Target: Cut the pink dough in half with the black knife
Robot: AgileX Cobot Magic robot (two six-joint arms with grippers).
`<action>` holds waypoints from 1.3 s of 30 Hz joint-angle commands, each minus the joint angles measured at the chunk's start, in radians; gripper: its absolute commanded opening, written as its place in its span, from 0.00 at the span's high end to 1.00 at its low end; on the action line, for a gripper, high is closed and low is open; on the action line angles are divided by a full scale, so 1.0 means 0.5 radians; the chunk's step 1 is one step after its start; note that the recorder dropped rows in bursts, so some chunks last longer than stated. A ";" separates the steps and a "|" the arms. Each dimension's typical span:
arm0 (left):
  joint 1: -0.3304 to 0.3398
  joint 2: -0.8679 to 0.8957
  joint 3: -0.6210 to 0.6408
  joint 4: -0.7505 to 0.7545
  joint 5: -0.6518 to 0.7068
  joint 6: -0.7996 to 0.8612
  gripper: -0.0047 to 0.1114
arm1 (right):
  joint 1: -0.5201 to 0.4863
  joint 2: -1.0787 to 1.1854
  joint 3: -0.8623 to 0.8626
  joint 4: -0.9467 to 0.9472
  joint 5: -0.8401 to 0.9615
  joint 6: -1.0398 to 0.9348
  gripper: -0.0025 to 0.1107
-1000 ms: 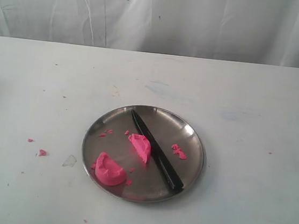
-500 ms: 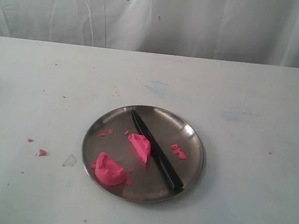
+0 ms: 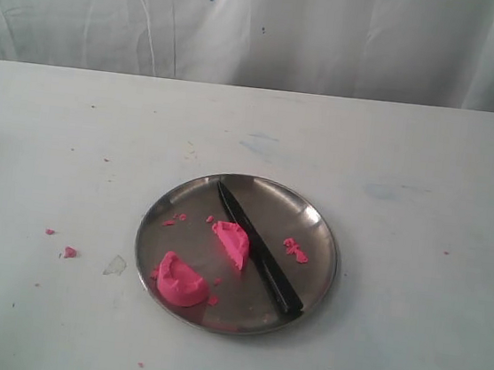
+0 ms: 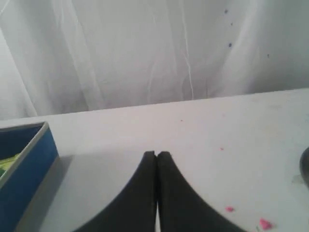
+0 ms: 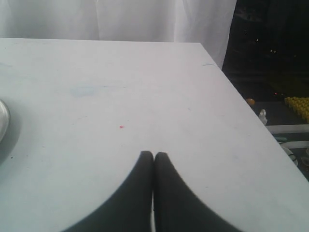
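Note:
The pink dough lies in two half lumps on a round steel plate (image 3: 321, 238): one lump (image 3: 181, 280) near the plate's front left, the other (image 3: 232, 242) at its middle, touching the black knife (image 3: 257, 249). The knife lies flat across the plate, point toward the back, handle at the front right rim. Neither arm shows in the exterior view. My left gripper (image 4: 156, 154) is shut with nothing in it, over bare table away from the plate. My right gripper (image 5: 153, 154) is also shut and empty, over the table's right part.
Pink crumbs (image 3: 295, 249) lie on the plate, and others (image 3: 69, 252) on the table to its left. A blue box (image 4: 21, 174) stands beside the left gripper. The table's right edge (image 5: 241, 104) drops off near the right gripper. A white curtain hangs behind.

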 commanded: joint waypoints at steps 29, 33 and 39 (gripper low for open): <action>0.003 -0.075 0.008 -0.816 0.866 0.983 0.96 | -0.012 -0.009 -0.001 0.003 -0.014 -0.029 0.98; 0.003 -0.075 0.008 -0.816 0.866 0.983 0.96 | -0.012 -0.009 -0.001 0.003 -0.014 -0.029 0.98; 0.003 -0.075 0.008 -0.827 0.884 0.983 0.96 | -0.012 -0.009 -0.001 0.003 -0.014 -0.029 0.98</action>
